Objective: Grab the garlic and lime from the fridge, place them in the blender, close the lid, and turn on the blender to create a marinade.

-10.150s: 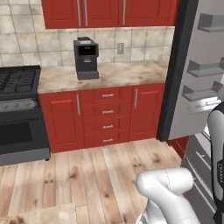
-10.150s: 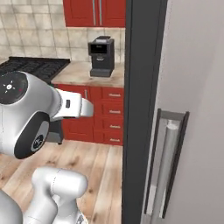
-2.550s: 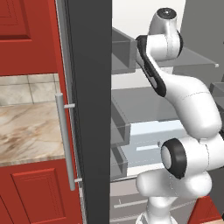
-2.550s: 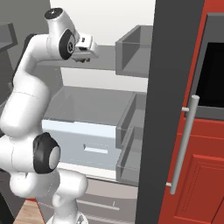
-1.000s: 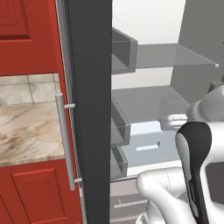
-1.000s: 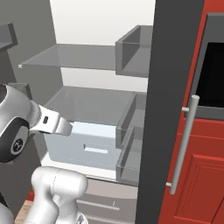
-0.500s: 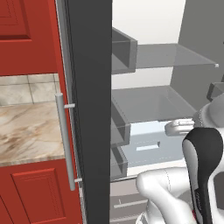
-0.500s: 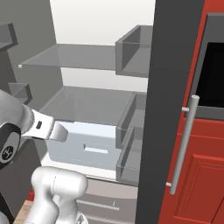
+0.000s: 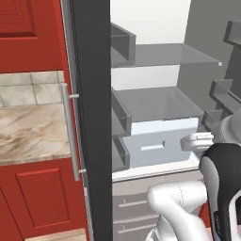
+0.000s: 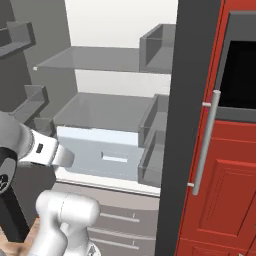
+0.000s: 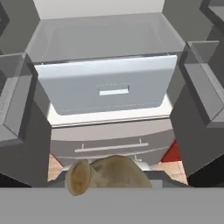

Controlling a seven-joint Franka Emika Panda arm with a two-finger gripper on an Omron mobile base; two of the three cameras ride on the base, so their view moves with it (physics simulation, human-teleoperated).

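Note:
The fridge [image 9: 155, 99] stands open, with pale grey shelves [image 10: 100, 60] and a pale bluish drawer [image 11: 107, 89] in the middle. A tan garlic bulb [image 11: 109, 175] sits at the bottom of the hand view, right where my gripper [image 11: 109, 183] is, shut on it; the bulb covers the fingertips. My hand is drawn back from the fridge, about level with the drawer [image 9: 160, 141]. The white end of my arm [image 10: 52, 152] points toward the fridge. The lime, the blender and the lid are out of view.
The dark grey fridge door edge [image 9: 89, 117] with its long handle [image 9: 70, 136] stands at the left, beside a marble counter [image 9: 28, 132] and red cabinets. Door bins [image 10: 155, 130] line the fridge's right side. A red cabinet with a black oven window [image 10: 242, 75] lies further right.
My arm has come down from the upper shelf, where it reached a couple of seconds ago, and pulled back to drawer height. Over the last second it sank slightly lower.

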